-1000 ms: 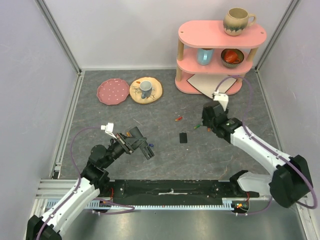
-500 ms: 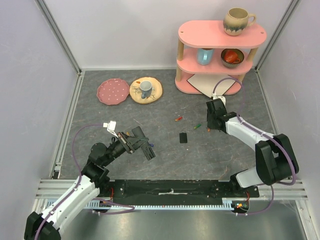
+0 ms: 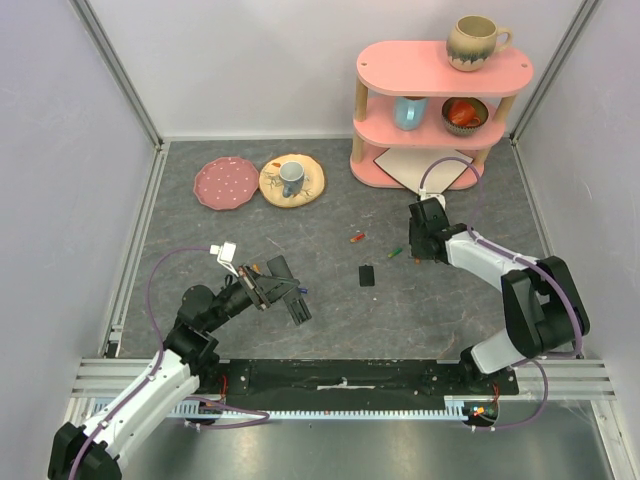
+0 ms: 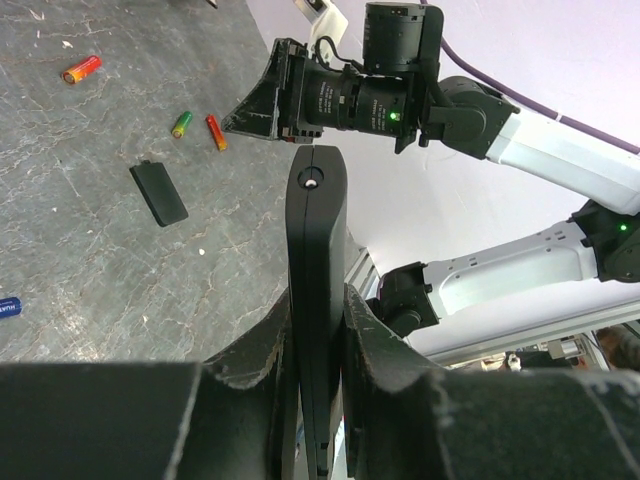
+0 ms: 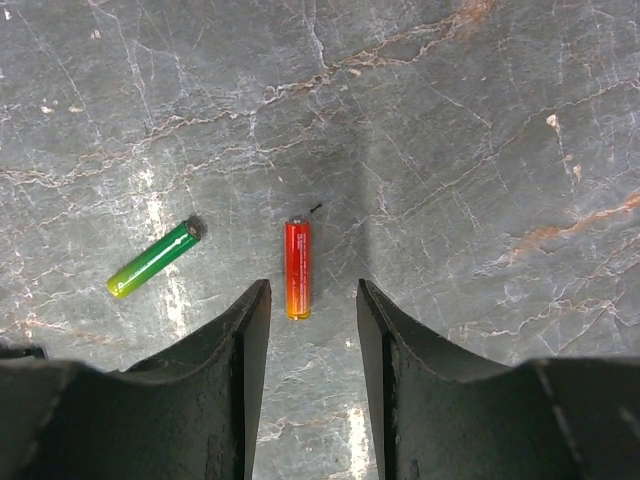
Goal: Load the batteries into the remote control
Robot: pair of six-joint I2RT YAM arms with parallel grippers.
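On the table (image 3: 330,310), right of centre, the right jaws stand spread astride a red battery (image 5: 297,268). The left jaws pinch the remote control (image 4: 316,250).

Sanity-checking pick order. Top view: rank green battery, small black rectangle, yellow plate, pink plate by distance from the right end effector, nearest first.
1. Green battery: just left of the right end effector.
2. Small black rectangle: table centre.
3. Yellow plate: far back-left.
4. Pink plate: beside it, farther left.

No text, label, brand, number or sign can be read on the batteries (image 5: 297,283), the remote (image 4: 316,330) or elsewhere.
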